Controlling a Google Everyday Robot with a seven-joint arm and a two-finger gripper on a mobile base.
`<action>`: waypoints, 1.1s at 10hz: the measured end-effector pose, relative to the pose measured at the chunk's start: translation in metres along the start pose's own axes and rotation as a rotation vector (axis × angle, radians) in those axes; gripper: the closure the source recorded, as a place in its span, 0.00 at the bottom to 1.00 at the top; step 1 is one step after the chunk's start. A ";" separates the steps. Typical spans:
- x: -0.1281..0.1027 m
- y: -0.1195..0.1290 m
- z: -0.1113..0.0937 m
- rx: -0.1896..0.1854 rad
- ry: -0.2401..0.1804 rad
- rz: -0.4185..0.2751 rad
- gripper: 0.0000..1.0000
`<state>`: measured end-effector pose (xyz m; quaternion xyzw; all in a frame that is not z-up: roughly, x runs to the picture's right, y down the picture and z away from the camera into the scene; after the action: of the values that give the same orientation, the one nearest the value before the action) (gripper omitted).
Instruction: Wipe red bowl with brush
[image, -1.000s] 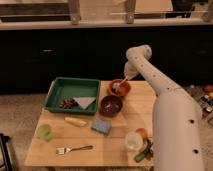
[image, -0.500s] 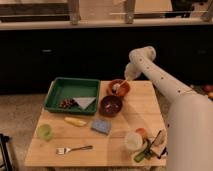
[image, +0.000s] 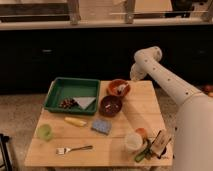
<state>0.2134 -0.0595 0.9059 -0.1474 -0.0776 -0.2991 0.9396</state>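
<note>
One white arm (image: 170, 85) fills your right side. It bends at a far elbow and slants down-left toward the far edge of the table. You find the gripper (image: 130, 82) at its tip, just over the right rim of the red bowl. It is clasped on the brush's thin handle.

Under it lies the wooden table (image: 145, 112). On its far left sits the green tray (image: 75, 89), which holds a white folded napkin (image: 85, 102) at its near right and a dark clump (image: 66, 103) just left of that. The maroon bowl (image: 110, 106) stands just right of the tray's near corner, with a pale speck inside.

The red bowl (image: 111, 86) sits just beyond the maroon one, at the far edge. Inside it you see the whitish head of the brush (image: 121, 90), toward the bowl's right side. Its handle runs up to the gripper.

Nearer you are a blue sponge (image: 101, 126), a yellow piece (image: 75, 121), a green cup (image: 45, 132), a white cup (image: 131, 141) and a fork (image: 74, 149).
</note>
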 end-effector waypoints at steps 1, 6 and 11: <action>0.005 -0.001 -0.001 -0.001 0.006 0.016 0.99; 0.020 -0.020 0.006 0.016 0.034 0.046 0.99; 0.011 -0.036 0.027 0.034 0.026 0.029 0.99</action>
<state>0.1999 -0.0851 0.9426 -0.1289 -0.0684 -0.2858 0.9471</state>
